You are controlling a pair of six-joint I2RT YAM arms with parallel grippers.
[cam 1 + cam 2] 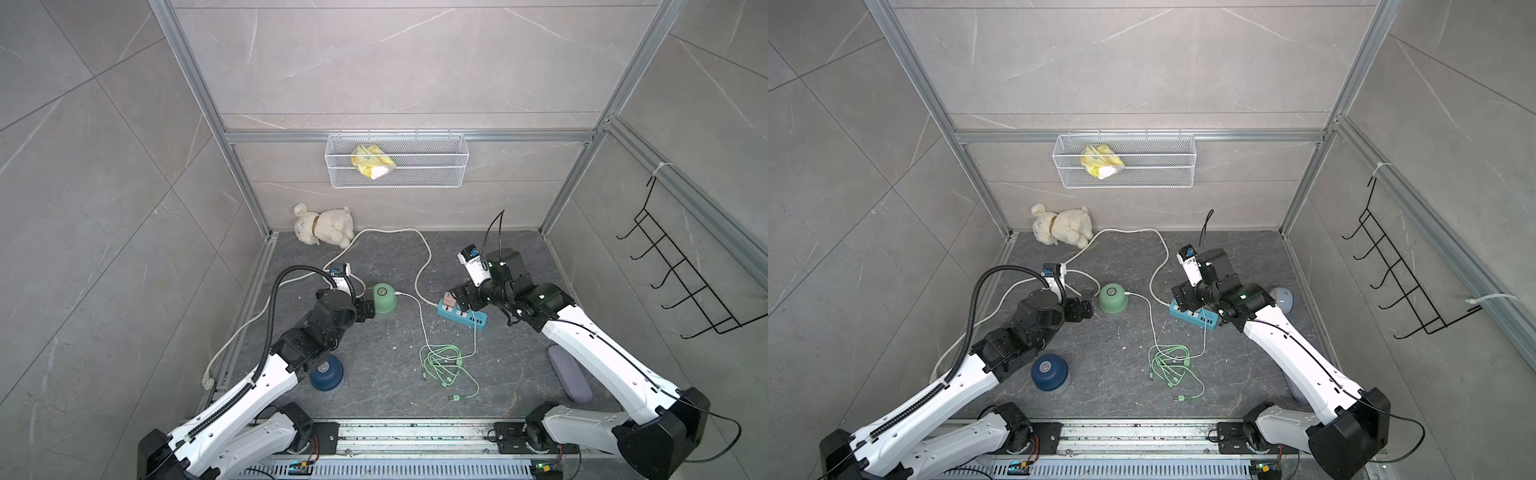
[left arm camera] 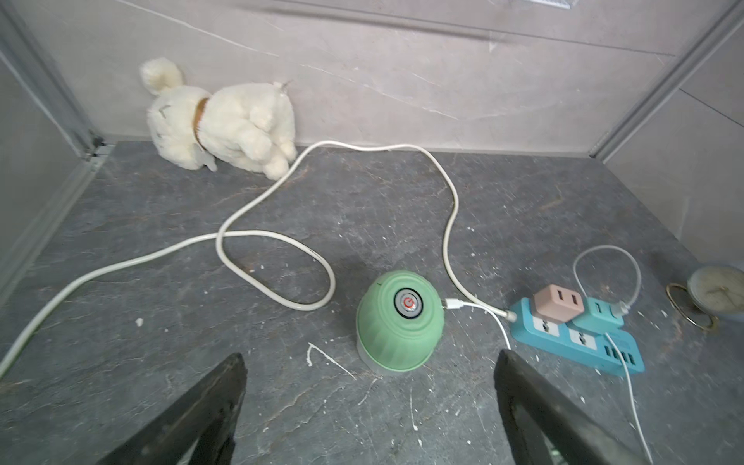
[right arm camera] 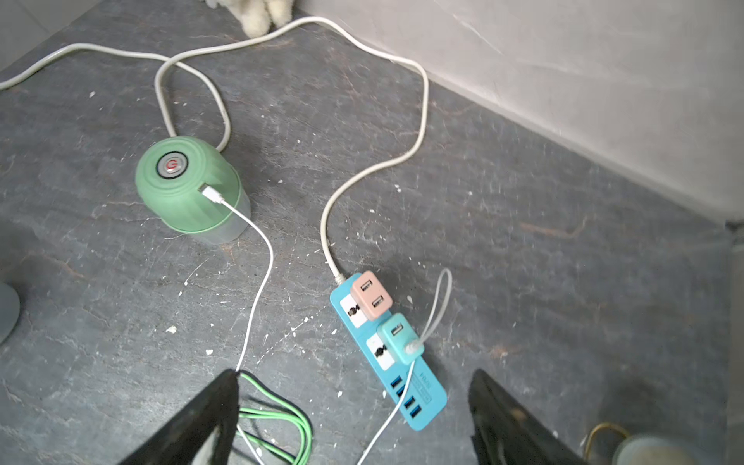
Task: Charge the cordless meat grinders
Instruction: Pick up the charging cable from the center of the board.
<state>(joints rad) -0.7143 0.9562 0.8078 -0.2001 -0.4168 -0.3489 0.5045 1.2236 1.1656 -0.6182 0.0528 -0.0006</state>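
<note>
Near the front left corner of the tabletop the navy grinder stands with no lead in it, partly under the left arm's elbow; we judge a low swing of that arm could knock it over. The left gripper hovers with its jaws wide apart and empty just beside the mint grinder, which stands left of the middle with the white cable plugged into its side. A nudge there could pull that plug out. Toward the front edge lies the green cable in a loose tangle, crossing the white one; tugging one end may drag both. Right of the middle, the blue power strip carries the pink charger and the teal charger. Being light, it may slide under a push. Above it, the right gripper is spread and empty.
</note>
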